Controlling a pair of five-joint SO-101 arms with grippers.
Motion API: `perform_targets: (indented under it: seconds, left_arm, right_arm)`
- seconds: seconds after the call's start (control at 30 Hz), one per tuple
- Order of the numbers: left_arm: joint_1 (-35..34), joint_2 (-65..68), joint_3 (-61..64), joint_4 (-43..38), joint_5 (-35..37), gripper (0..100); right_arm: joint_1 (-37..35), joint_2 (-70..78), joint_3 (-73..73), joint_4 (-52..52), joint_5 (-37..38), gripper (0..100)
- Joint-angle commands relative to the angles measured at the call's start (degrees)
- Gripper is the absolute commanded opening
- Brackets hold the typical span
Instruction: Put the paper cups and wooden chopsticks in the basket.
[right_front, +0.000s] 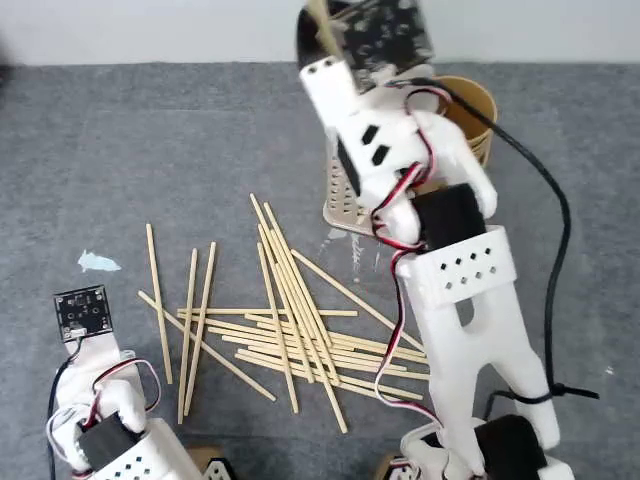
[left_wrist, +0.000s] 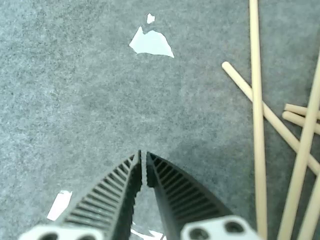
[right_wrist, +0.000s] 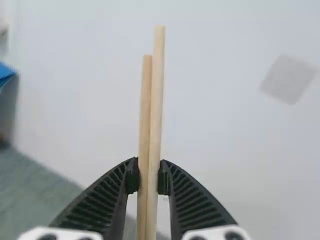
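R fingers (right_wrist: 131, 176) are clamped on two chopsticks (right_wrist: 152, 100). The pair sits side by side & touching, one tip reaching past the other. The right gripper (right_wrist: 148, 177) is closed down to just the sticks' width, nothing else in it, and the sticks point at a white wall (right_wrist: 240, 150). In the high view that arm is raised at the far side of the table, w/ its wrist above the basket (right_front: 340, 195). The basket is beige, perforated and upright, and the arm hides most of it. A brown paper cup (right_front: 472, 105) stands upright, mouth up, on the other side of the arm from the basket; can't tell if cup & basket touch. L side: the left gripper (left_wrist: 143, 161) has its ribbed fingers (left_wrist: 115, 195) drawn together, only a hairline slit between the tips, and holds nothing. It's aimed down at the grey carpet (left_wrist: 75, 100). A white paper scrap (left_wrist: 151, 42) lies ahead of the tips, and a smaller scrap (left_wrist: 59, 204) lies beside one finger. The loose chopsticks (right_front: 290, 320) lie in a criss-crossed heap mid-carpet between the two arms, on the near side of the basket. A few outliers run close past the left gripper without touching it. A black cable (right_front: 555, 250) trails down beside the R arm.
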Motion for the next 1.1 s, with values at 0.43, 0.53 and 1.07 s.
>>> perform_targets:
  seconds: [0.43,0.53,1.07]
  left_arm:
    - [0.09,-0.88,-0.40,-1.23,0.44,2]
    - [0.09,-0.88,-0.40,-1.23,0.44,2]
    - [0.09,-0.88,-0.40,-1.23,0.44,2]
  right_arm:
    - [5.32,2.24,21.98,-23.78,0.00,0.9]
    - [5.32,2.24,21.80,-20.97,0.00,0.9]
    - [4.26,2.42,-2.20,13.32,-11.60,16.1]
